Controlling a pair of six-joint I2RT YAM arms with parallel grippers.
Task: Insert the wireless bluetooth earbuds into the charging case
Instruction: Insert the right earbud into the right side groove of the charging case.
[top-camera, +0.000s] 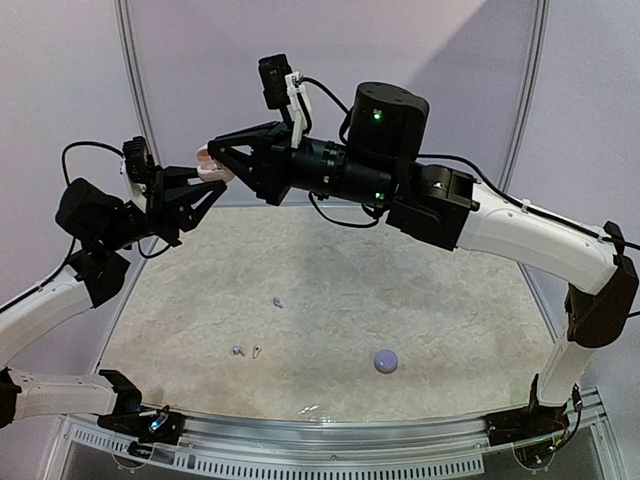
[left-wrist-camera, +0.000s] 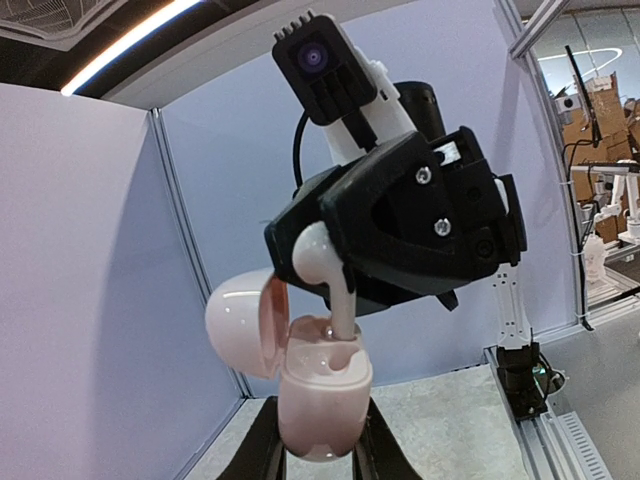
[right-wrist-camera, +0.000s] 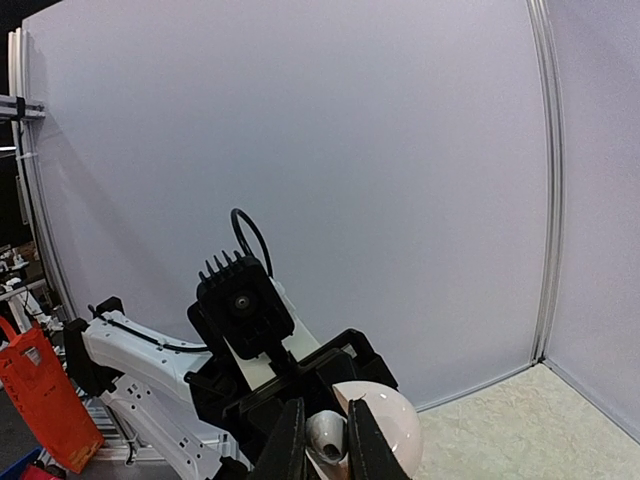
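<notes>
Right gripper is clenched on one earbud, the bulb pinched between its fingers and the stem hanging down. Left gripper is clamped round the lower body of the charging case. The case is upright, with its lid swung open to the left in the left wrist view. Both meet high above the far left part of the table, well apart from its surface. The stem tip sits at the case mouth, apparently entering a socket; whether it has bottomed cannot be told. Judgement: insertion is in hand and the bud is not yet seated, since the bulb stands above the rim. To do it well, keep the left arm fixed as the anvil, line the stem with the socket axis, and lower the right arm slowly along that axis only. Sideways push would likely twist the case in its grip or knock the lid. Let go only once the bulb rests in its recess, then draw straight up. Also on the table are a round lavender object near right and small pale pieces, too small to identify.
</notes>
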